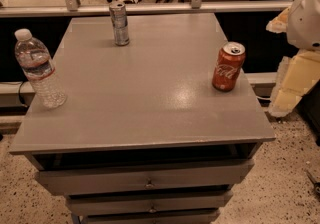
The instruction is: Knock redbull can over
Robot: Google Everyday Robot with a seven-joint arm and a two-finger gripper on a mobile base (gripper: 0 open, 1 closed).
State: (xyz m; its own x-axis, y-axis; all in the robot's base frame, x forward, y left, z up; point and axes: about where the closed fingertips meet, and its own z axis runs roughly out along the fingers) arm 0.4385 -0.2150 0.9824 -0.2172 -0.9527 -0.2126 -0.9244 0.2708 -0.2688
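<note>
Camera view looks down on the grey cabinet top (pixel 150 103) from above its front edge. The redbull can (pixel 119 23) stands upright near the far edge, a little left of centre, with bare surface all around it. Your gripper (pixel 300 15) hangs at the upper right edge of the picture, off the cabinet's right side and well apart from the can. It is partly cut off, but it is set wide open.

Your main risk, as I judge it, is the Coca-Cola can (pixel 228 66). It stands upright close to the right edge, below the straight line from gripper to target, so a sweep begun too near the front could clip it and tip the wrong can. The far edge is a second risk. The redbull can sits just short of it, and a push aimed away from you could send it off the back toward the rail (pixel 150 9) instead of laying it down on the top. A contact too low may only slide it.

For room, you have the open middle of the top and the far right corner. The water bottle (pixel 37 68) stands by the left edge, well apart from the target. Coming in over that far right corner and striking high and leftward looks the safest line.
</note>
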